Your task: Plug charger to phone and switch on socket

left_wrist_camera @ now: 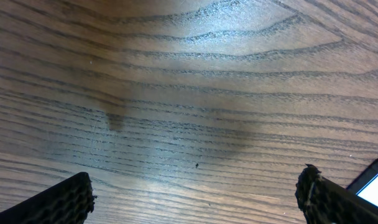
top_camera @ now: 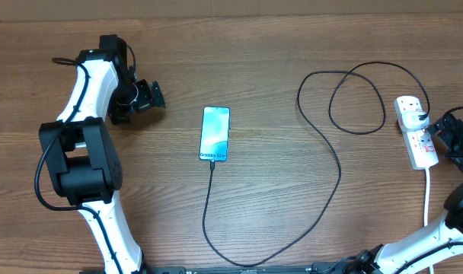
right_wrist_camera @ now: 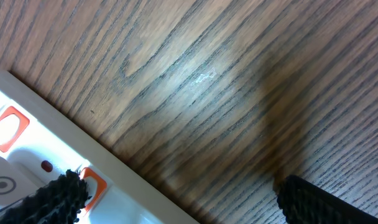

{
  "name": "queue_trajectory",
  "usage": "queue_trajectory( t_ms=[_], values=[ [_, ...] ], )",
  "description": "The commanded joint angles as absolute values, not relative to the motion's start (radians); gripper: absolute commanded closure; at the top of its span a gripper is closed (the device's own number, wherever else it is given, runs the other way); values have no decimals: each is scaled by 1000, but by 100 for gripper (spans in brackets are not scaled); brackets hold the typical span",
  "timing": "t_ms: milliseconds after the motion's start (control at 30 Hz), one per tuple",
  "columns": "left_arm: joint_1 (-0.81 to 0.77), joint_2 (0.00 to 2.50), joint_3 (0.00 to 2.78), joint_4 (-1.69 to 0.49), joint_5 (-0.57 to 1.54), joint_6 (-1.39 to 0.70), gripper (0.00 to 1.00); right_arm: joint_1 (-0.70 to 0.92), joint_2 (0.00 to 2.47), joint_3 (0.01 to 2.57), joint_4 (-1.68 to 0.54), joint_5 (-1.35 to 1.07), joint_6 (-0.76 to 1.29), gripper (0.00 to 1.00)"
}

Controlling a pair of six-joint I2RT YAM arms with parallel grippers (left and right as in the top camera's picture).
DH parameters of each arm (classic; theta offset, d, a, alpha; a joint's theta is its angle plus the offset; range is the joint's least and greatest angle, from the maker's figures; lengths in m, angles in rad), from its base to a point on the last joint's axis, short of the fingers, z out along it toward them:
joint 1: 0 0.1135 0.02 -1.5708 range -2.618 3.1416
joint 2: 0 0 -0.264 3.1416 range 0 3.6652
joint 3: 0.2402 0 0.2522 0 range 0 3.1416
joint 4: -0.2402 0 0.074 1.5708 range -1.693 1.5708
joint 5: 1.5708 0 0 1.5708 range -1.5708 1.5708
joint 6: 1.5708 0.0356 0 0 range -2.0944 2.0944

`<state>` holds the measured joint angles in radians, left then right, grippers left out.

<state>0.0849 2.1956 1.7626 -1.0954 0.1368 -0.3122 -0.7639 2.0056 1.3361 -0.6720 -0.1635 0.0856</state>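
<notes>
The phone [top_camera: 215, 134] lies screen up in the middle of the table, its screen lit light blue. The thin black charger cable [top_camera: 323, 190] meets the phone's near end, loops wide to the right and ends in a white plug [top_camera: 420, 116] seated in the white socket strip [top_camera: 414, 141]. My left gripper [top_camera: 154, 97] stands open to the left of the phone, with nothing between its fingers [left_wrist_camera: 64, 202]; a phone corner [left_wrist_camera: 374, 186] shows beside its right finger. My right gripper [top_camera: 443, 141] is open right beside the socket [right_wrist_camera: 27, 168], one finger [right_wrist_camera: 52, 199] over a red switch [right_wrist_camera: 94, 182].
The socket's white lead [top_camera: 427, 194] runs toward the table's near edge on the right. The charger cable forms a second loop [top_camera: 357, 99] left of the socket. Bare wood table [top_camera: 277, 68] lies around the phone.
</notes>
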Motion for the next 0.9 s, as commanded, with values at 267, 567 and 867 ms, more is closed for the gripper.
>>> queue_trajectory(
  t_ms=[267, 567, 867],
  values=[
    [78, 2203, 1782, -1094, 123, -322, 0, -735, 2011, 1334, -683, -151, 67, 0],
    [78, 2203, 1782, -1094, 123, -322, 0, -721, 2011, 1334, -702, -150, 51, 0],
    [78, 2203, 1782, -1094, 123, -322, 1, -713, 2011, 1334, -731, -150, 51, 0]
  ],
)
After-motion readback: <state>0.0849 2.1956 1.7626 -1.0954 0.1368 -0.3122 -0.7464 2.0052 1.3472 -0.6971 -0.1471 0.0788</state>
